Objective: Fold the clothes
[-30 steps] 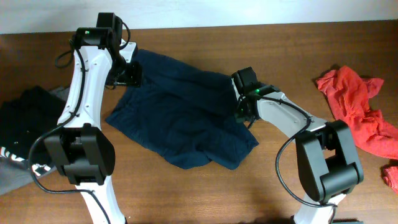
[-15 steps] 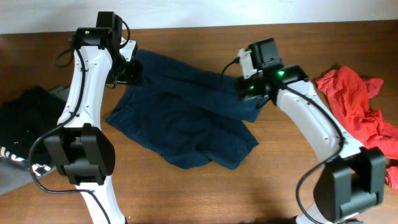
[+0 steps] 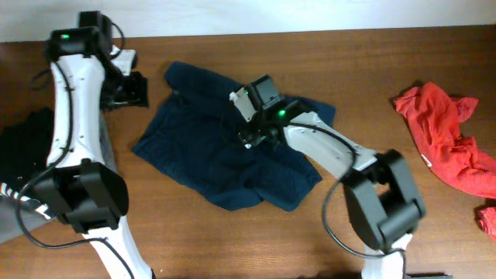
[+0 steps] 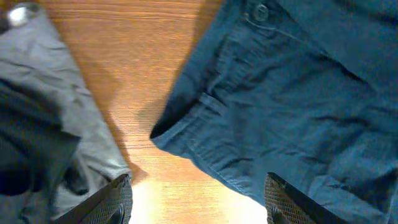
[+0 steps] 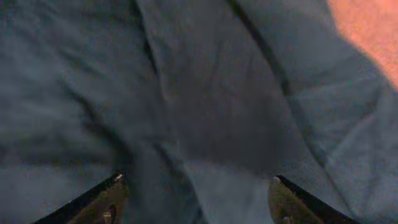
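Note:
The clothes are a navy-blue pair of shorts (image 3: pixel 205 151) lying crumpled in the middle of the table. A button and waistband edge (image 4: pixel 261 37) show in the left wrist view. My left gripper (image 3: pixel 136 89) hangs just left of the shorts' upper left corner. It is open (image 4: pixel 199 202) over bare wood with nothing between its fingers. My right gripper (image 3: pixel 250 133) is over the middle of the shorts. It stands open (image 5: pixel 196 199) above the wrinkled navy fabric (image 5: pixel 186 93) and holds nothing.
A red garment (image 3: pixel 446 136) lies at the right edge of the table. A dark and grey garment (image 3: pixel 23 155) lies at the left edge, its grey cloth (image 4: pixel 43 118) close to my left fingers. Bare wood (image 3: pixel 232 240) runs along the front.
My right gripper rose from the shorts' right edge, swung left over their middle and opened. My left arm moved left, off the shorts' corner.

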Robot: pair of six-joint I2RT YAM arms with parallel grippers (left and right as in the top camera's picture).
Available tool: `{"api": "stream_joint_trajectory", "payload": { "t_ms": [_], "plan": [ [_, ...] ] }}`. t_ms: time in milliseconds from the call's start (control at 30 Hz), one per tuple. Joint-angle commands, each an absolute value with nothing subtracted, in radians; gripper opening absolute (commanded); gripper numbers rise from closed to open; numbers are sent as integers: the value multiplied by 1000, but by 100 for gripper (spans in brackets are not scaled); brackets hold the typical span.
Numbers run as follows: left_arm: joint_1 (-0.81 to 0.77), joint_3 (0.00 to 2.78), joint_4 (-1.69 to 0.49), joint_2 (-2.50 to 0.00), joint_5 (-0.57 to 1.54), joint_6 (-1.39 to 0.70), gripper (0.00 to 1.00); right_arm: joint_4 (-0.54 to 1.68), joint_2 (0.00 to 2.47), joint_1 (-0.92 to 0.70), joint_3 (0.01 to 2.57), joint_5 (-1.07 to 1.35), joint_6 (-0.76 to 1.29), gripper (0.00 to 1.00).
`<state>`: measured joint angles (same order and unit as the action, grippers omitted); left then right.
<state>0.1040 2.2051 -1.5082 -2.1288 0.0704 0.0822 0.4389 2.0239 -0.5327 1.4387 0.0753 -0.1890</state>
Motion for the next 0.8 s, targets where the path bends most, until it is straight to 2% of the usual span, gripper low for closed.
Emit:
{"api": "stream_joint_trajectory", "payload": {
  "t_ms": [0, 133, 233, 300, 333, 400, 433, 567, 767],
  "plan": [
    [126, 2221, -1519, -2119, 113, 76, 68, 406, 2086, -536, 1436, 2, -194, 79],
    [134, 2221, -1505, -2119, 117, 76, 68, 369, 2117, -536, 1436, -47, -194, 79],
    [133, 2221, -1501, -2119, 117, 76, 68, 356, 2125, -536, 1436, -157, -161, 76],
    [133, 2221, -1501, -2119, 117, 76, 68, 347, 2125, -535, 1438, -218, -142, 54],
    [133, 2221, -1501, -2119, 117, 76, 68, 352, 2122, -535, 1445, -230, -141, 37],
    [134, 2221, -1501, -2119, 117, 76, 68, 376, 2111, -535, 1465, -230, -141, 24],
    [134, 2221, -1501, -2119, 117, 76, 69, 392, 2098, -535, 1479, -230, -141, 21],
    [134, 2221, -1501, -2119, 116, 76, 70, 431, 2051, -526, 1546, -269, -141, 14],
    [134, 2221, -1501, -2119, 116, 76, 70, 480, 2046, -434, 1673, -288, -154, 13]
  ]
}}
